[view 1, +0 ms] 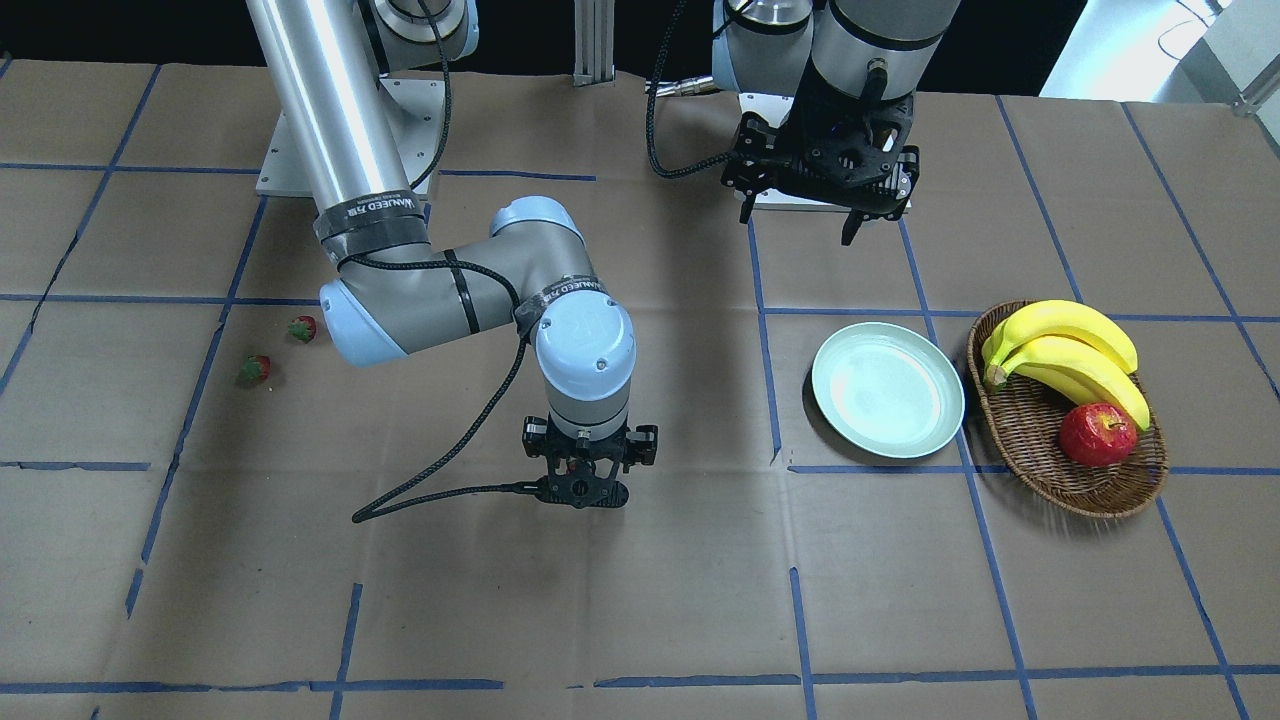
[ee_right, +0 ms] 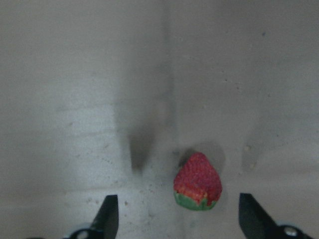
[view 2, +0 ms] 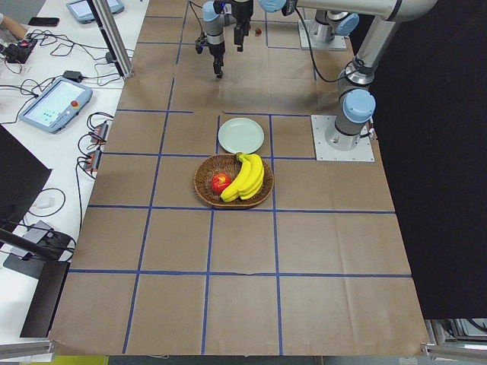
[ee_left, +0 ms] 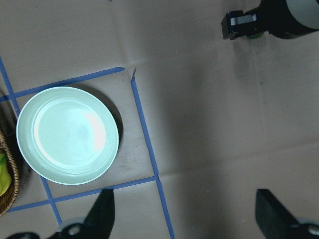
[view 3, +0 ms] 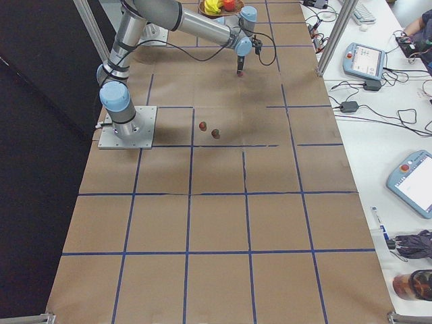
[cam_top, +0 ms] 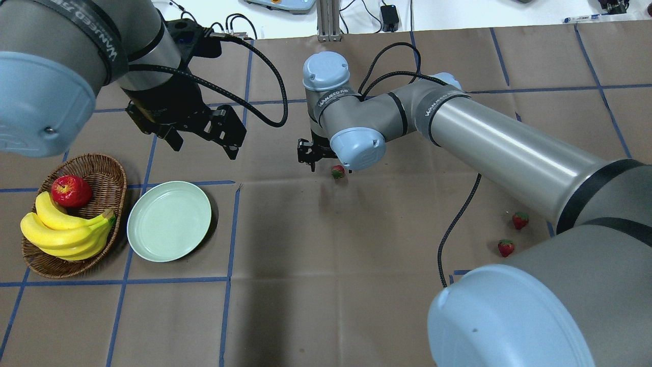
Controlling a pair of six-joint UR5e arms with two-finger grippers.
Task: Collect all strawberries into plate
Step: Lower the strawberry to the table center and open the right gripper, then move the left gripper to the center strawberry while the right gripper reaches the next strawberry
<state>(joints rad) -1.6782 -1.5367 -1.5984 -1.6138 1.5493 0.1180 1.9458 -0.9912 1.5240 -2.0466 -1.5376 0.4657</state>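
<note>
The plate (cam_top: 169,228) lies just right of the basket (cam_top: 102,168). 1 strawberry (ee_right: 198,180) lies under the right gripper (ee_right: 179,216). 2 strawberries (cam_top: 520,220) (cam_top: 506,247) lie together, far right.

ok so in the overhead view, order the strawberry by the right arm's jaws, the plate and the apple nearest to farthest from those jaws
1. strawberry: mid-table, right beneath.
2. plate: off to the view's left.
3. apple: farthest left, in the basket.

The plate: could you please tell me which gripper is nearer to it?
Left. The left gripper hovers near the plate; the right gripper is farther off, mid-table, over a strawberry.
</note>
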